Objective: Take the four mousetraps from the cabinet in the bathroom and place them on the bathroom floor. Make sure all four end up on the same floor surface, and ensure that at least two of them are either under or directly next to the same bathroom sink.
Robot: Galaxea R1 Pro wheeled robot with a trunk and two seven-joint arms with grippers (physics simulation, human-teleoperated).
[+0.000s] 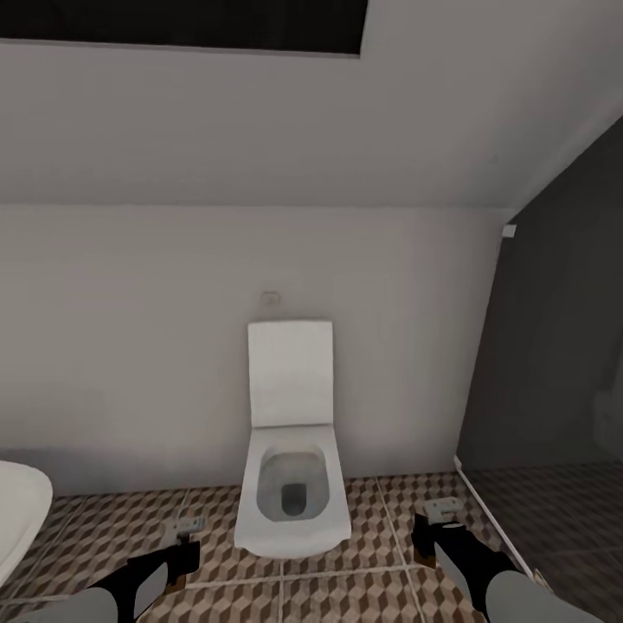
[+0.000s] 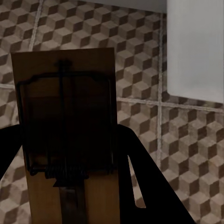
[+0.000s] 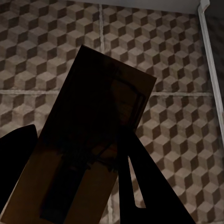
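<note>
Head view: you face a white wall-hung toilet (image 1: 292,484) with its lid up; both arms are low over the cube-patterned brown, beige and white tiled bathroom floor (image 1: 381,519).
Left gripper (image 1: 184,543): clamped on a flat brown wooden mousetrap with a dark wire spring bar (image 2: 70,135); left wrist view shows it between the black fingers (image 2: 149,186), face towards the camera, tiles beneath.
Right gripper (image 1: 437,523): holding a second brown wooden mousetrap (image 3: 93,154), tilted across the fingers and in shadow, tiled floor behind it.
Task things: two traps in hand, one per gripper, both above the floor and not yet down. Sink to steer by at the head view's left edge; no cabinet from here.
White curved rim, head view's left edge (image 1: 17,510): it is the basin; treat it as the sink.
Step in hand, my read: carrying both traps to the sink. Turn the base until the white vanity shows fully, then lower each trap flat onto the tiles beside it before letting go; dropping from height risks a flip or skid.
Watch: the right trap's skewed grip; set it down gently.
Containers: toilet bowl open, grey inside, nothing visible in it.
</note>
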